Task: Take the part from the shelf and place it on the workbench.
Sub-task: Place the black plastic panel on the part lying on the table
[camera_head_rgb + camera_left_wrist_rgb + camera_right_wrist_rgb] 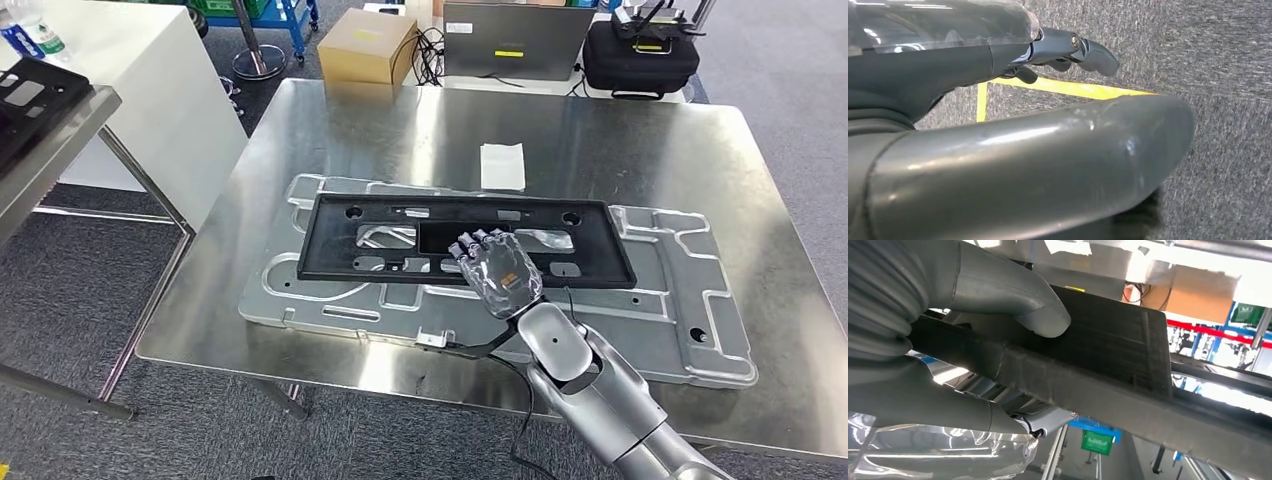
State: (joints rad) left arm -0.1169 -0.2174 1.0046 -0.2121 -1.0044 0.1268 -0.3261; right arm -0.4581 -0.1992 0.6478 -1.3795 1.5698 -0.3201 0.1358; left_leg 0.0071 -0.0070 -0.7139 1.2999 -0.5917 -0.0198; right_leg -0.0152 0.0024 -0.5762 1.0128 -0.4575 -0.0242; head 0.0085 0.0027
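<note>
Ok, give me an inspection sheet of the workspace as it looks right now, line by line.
Surface: steel workbench, shiny, carrying a silver fixture plate.
Job's things: black plastic frame part held up above the fixture plate.
Clutter: white paper slip beyond the part.
Hands: right hand grips the part's near edge, thumb underneath; left hand hangs over the floor, holding nothing.
Cables: black cable along the right arm; cords behind the bench.
Surroundings: cardboard box, black bag, grey carpet, shelf at left.

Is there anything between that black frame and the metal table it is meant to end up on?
Yes: a silver plate lies on the workbench, and the black part sits over it, gripped by the right hand.
</note>
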